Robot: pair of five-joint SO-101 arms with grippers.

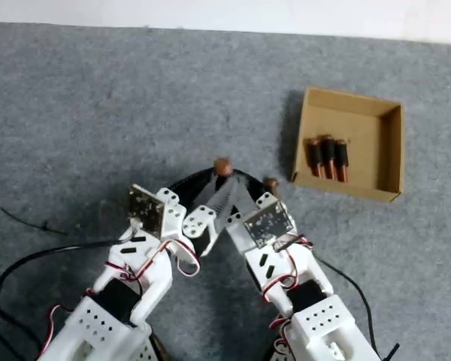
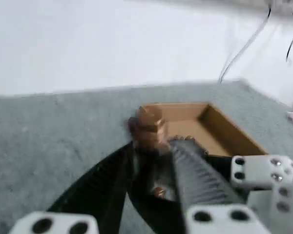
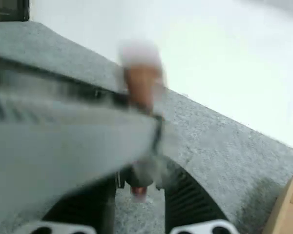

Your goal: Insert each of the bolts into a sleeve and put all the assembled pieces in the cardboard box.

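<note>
My right gripper (image 2: pixel 151 151) clamps the bolt (image 2: pixel 149 127) upright at mid-table. It's small, stiff, light and probably slick, so I'd hold the shank under the head. My left gripper (image 1: pixel 234 180) meets it, and I cannot tell its grip. Farther right sits the cardboard box (image 1: pixel 351 100).

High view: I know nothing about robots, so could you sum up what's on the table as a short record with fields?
Surface: grey carpeted table
Grippers: left gripper and right gripper meet tip to tip mid-table
At the tips: first copper piece
Beside the right gripper: second copper piece
Container: open cardboard box, off to the right
In the box: three assembled pieces, side by side
</note>
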